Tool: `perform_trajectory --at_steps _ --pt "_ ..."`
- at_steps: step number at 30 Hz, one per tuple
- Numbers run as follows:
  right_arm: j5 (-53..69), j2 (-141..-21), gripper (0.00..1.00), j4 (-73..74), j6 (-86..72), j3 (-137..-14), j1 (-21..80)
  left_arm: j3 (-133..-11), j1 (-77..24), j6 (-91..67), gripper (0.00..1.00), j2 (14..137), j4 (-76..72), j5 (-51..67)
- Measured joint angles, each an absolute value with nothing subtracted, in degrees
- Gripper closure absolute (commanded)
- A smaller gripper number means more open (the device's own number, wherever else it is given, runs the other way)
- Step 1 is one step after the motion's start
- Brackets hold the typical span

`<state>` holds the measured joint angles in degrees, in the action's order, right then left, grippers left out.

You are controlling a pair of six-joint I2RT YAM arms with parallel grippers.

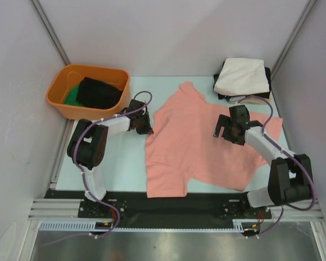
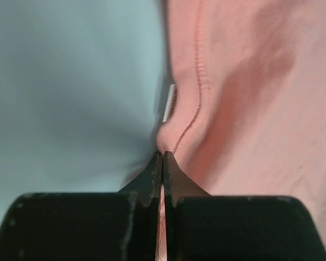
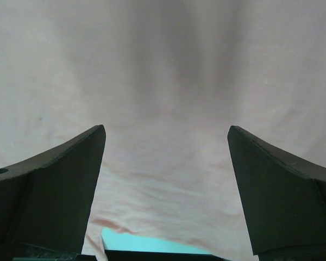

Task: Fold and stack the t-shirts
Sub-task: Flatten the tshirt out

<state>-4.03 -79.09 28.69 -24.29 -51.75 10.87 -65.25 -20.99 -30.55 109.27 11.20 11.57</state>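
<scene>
Pink shirt (image 1: pixel 198 147) lies flat mid-frame. Left gripper (image 2: pixel 162 156) pinches its left edge, fingers pressed together. Right gripper (image 1: pixel 221 126) is spread wide over the shirt's right side. Folded white shirt (image 1: pixel 242 76) sits upper right.

I work in a lab test cell: plain white panels (image 1: pixel 168 32) on metal posts (image 1: pixel 50 30) wall the table's (image 1: pixel 125 168) far and side edges, and an aluminium rail (image 1: pixel 60 207) runs along its near edge.

Orange tub (image 1: pixel 61 106) on pale-blue table (image 1: pixel 125 159)
</scene>
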Motion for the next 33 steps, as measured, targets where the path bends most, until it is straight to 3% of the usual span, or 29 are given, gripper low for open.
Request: perform_trajectory --at_steps 6,8,12,13,14,20,26,33 --pt "-2.2 -94.0 0.0 27.1 -23.7 -57.0 10.9 -63.3 -13.3 -29.4 1.0 105.5 17.0 7.2" --pt "-1.8 -100.4 0.0 28.2 -23.5 -62.0 10.9 -62.6 -11.3 -26.7 0.92 104.1 18.7 8.4" --pt "-0.6 -105.4 0.0 27.2 -23.2 -69.3 11.6 -60.3 -11.4 -25.8 0.16 101.7 20.2 10.2" --pt "-0.6 -105.5 0.0 27.0 -23.1 -69.8 11.8 -59.6 -11.4 -25.6 0.04 100.1 20.4 10.5" --pt "-1.1 -105.1 0.0 27.1 -23.0 -70.0 12.2 -58.2 -11.4 -26.5 0.01 97.7 21.1 10.0" --pt "-4.0 -94.2 0.0 29.1 -22.9 -66.8 13.6 -51.9 -12.7 -28.6 0.02 77.5 26.4 2.8" --pt "-10.4 -71.4 0.0 32.4 -26.3 -56.7 12.2 -47.4 -18.7 -29.1 0.06 60.6 30.6 0.1" --pt "-11.6 -50.1 0.0 40.4 -33.4 -47.5 3.6 -37.9 -37.7 -38.2 0.06 54.7 36.8 -0.9"
